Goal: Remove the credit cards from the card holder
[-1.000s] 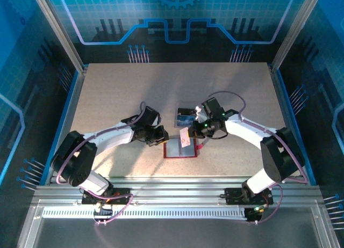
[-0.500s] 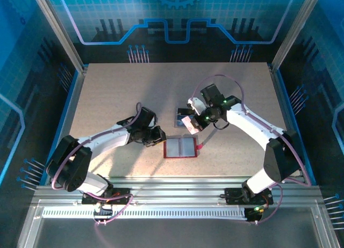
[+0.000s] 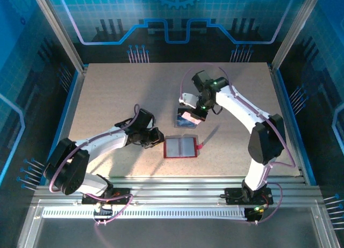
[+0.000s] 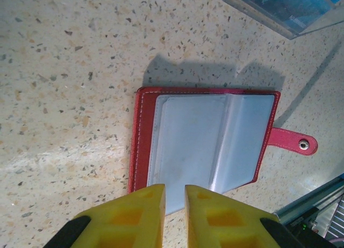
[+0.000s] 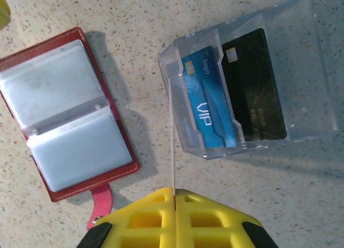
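Card (image 5: 173,151) edge-on, barely a line, face unreadable — pinched in closed right gripper (image 5: 174,194) over clear box (image 5: 301,71) holding 2 cards (image 5: 207,97). Left gripper (image 4: 174,197) slightly parted, empty, covering spread card holder's (image 4: 141,135) near edge.

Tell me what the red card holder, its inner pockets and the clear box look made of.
Card holder: red leather or imitation, matte, stitched edge. Inner pockets: soft frosted plastic, slight sheen. Clear box: rigid transparent plastic, probably acrylic; cards show through its walls.
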Controlling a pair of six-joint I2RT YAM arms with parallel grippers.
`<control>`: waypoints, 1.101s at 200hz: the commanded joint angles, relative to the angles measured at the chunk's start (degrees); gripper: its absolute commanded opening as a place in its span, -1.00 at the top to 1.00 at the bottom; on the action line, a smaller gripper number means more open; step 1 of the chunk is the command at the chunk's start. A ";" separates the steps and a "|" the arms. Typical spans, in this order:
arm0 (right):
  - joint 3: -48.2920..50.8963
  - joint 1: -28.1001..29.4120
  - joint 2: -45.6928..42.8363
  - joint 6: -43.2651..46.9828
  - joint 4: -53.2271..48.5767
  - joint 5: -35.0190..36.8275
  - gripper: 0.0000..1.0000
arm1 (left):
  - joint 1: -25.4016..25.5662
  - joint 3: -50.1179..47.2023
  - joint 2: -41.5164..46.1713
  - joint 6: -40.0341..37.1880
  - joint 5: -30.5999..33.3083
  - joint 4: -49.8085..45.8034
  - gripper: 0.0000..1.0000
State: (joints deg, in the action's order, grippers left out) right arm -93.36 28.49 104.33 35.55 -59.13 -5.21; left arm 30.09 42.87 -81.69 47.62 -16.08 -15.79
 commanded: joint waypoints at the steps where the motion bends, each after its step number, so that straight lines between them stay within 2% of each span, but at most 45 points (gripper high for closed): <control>1: -6.32 0.60 3.37 5.35 -5.39 2.51 1.00 | -0.80 -1.03 1.53 -0.64 0.68 -0.91 0.64; 131: -38.95 -1.42 24.89 13.14 -18.55 2.58 1.00 | -2.60 -0.87 0.48 -0.08 0.75 -0.73 0.64; 220: -46.84 -2.56 32.94 15.54 -19.54 2.91 1.00 | -3.50 -0.18 0.47 0.20 0.58 -1.70 0.64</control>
State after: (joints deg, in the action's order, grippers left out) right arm -137.86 26.52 134.56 49.28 -76.31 -1.96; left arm 27.40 42.17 -81.32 47.86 -16.05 -16.21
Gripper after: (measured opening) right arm 0.065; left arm 0.180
